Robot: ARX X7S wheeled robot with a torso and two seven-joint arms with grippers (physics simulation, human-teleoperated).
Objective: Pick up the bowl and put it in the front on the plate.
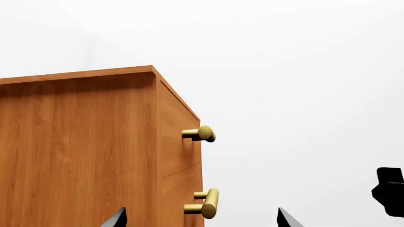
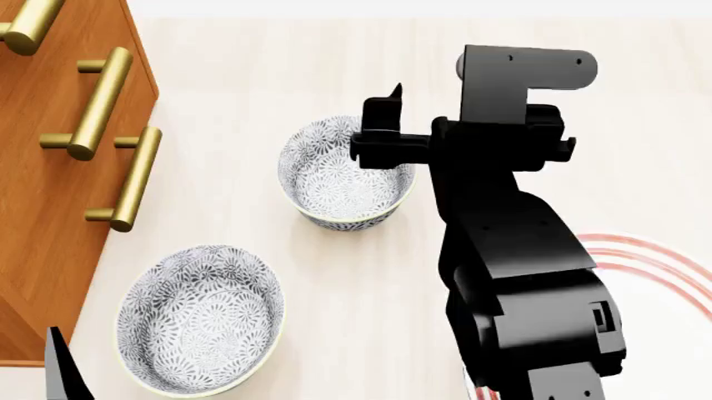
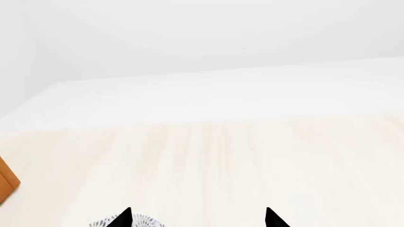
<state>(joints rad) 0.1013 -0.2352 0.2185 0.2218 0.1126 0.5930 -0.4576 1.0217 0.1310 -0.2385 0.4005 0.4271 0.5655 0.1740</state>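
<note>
Our right black gripper (image 2: pixel 392 125) hangs with jaws parted above the upright, round, grey-blue floral bowl's (image 2: pixel 343 183) far rim.

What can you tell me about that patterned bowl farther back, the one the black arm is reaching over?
The far bowl is small, round and deep, white with a dense grey-blue floral pattern inside and out, ceramic-looking. It stands upright and empty on the pale wooden surface. The right end effector hovers over its rim; contact cannot be told.
</note>
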